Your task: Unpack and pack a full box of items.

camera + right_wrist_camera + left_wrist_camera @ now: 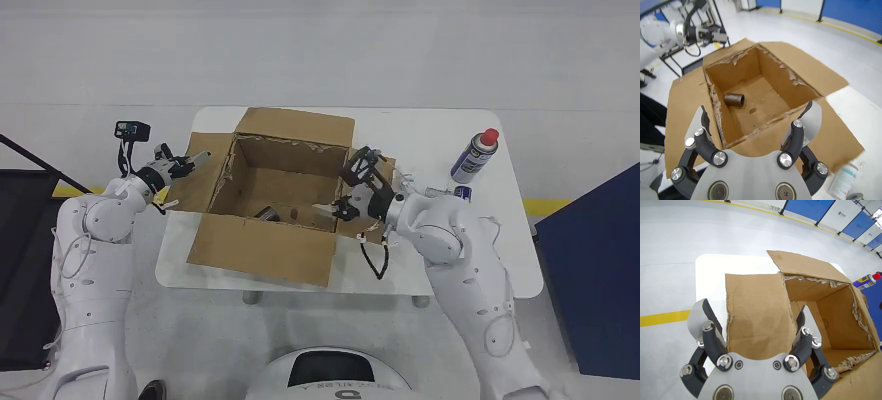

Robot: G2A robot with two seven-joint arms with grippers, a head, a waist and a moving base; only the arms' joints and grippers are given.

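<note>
Box (262, 250) is open on the table (440, 130), flaps folded out. Dark cylinder (734, 100) lies on its side on the box floor, near a wall. Left gripper (754, 304) over the box's left flap, fingers apart. Right gripper (756, 106) over the box's right rim, fingers apart. Spray can (474, 155) right of the box, well apart. White bottle (843, 178) just beside the box's right flap.

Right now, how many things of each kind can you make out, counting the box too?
Cardboard box: 1
Dark cylinder, lying inside the box: 1
Spray can: 1
White bottle: 1
Total: 4, plus a grey piece too cut off to name.
</note>
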